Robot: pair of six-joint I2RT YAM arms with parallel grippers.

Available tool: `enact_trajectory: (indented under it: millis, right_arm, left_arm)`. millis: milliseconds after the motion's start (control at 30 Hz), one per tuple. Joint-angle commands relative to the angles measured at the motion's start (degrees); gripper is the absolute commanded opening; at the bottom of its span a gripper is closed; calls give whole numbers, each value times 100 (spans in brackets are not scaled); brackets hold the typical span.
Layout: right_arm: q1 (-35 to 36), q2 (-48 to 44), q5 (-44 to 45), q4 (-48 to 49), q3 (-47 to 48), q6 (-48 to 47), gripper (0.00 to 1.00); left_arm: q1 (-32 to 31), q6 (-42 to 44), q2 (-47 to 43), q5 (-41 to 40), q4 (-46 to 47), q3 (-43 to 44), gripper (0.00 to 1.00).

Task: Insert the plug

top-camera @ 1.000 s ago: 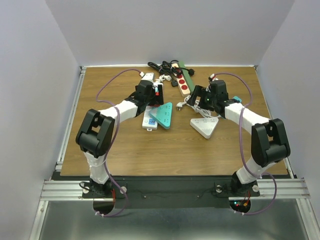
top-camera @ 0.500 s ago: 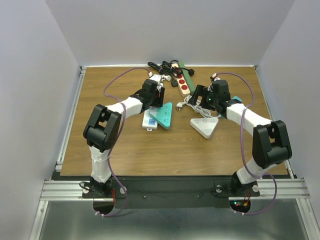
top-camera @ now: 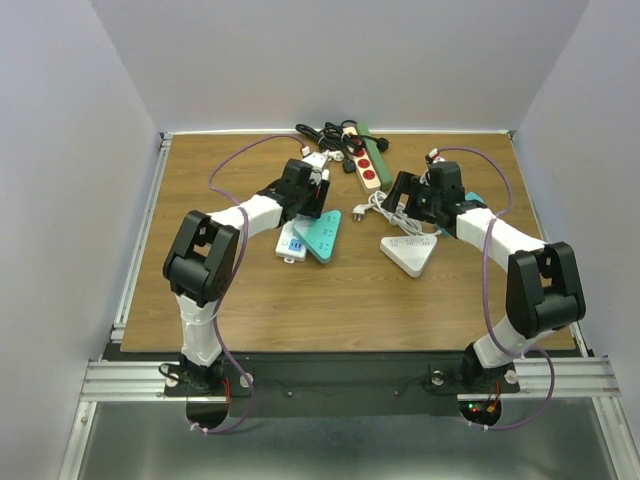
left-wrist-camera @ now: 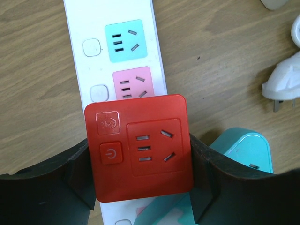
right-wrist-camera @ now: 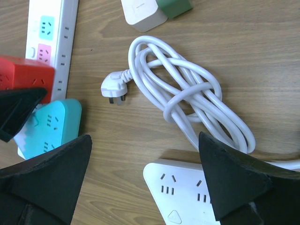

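Note:
My left gripper (left-wrist-camera: 139, 173) is shut on a red socket cube (left-wrist-camera: 139, 147) with a power button. It holds the cube over a white power strip (left-wrist-camera: 77, 28) with coloured sockets, next to a teal strip (left-wrist-camera: 243, 147). In the top view the left gripper (top-camera: 315, 190) is over the strip's (top-camera: 291, 240) middle. My right gripper (right-wrist-camera: 145, 140) is open and empty above a white triangular power strip (right-wrist-camera: 187, 192). A white plug (right-wrist-camera: 114, 87) on a coiled white cable (right-wrist-camera: 187, 93) lies on the table just beyond the right gripper. The right gripper also shows in the top view (top-camera: 405, 195).
A beige strip with red sockets (top-camera: 365, 165), a green strip (top-camera: 375, 145) and black cables (top-camera: 325, 135) lie at the back of the wooden table (top-camera: 330, 300). The teal strip (top-camera: 323, 235) leans on the white one.
My left gripper has moved slightly down and closed on the red cube. The white and teal strips have turned and slid a little to the left. The right arm has barely moved.

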Motion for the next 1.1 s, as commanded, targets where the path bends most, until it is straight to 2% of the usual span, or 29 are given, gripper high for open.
enact_trajectory:
  millis: [0,167,333,667,733,767,800,900,1033,1067]
  right_arm:
    - [-53,-164,-94,49,17,-106,100]
    - [-62,-58,-191,58,61,-88,100]
    - [-62,21,-226,49,87,-88,100]
    - [-80,-49,-235,58,17,-44,100]
    - [-106,-49,-296,49,8,-18,100]
    - [-115,-58,-323,58,8,-9,100]
    - [-124,-67,-340,58,8,0,100]
    - [-150,-128,-358,58,26,0,100]
    - [-229,-277,-376,49,52,-9,100]
    - [-247,-295,-385,40,52,-9,100]
  left_arm:
    - [-98,568,-333,675,-792,-650,0]
    - [-203,708,-921,894,-1012,-1134,0]
    - [-616,910,-1326,1088,-1187,-1504,0]
    - [-871,1043,-1133,675,-1794,-1610,0]
    - [-871,929,-1133,500,-1786,-1557,10]
    - [-863,876,-1142,421,-1777,-1531,19]
    - [-871,858,-1159,359,-1733,-1513,33]
    - [-871,727,-1317,253,-1654,-1443,56]
    - [-854,586,-1615,79,-1583,-1259,73]
    - [-845,577,-1660,94,-1583,-1232,73]
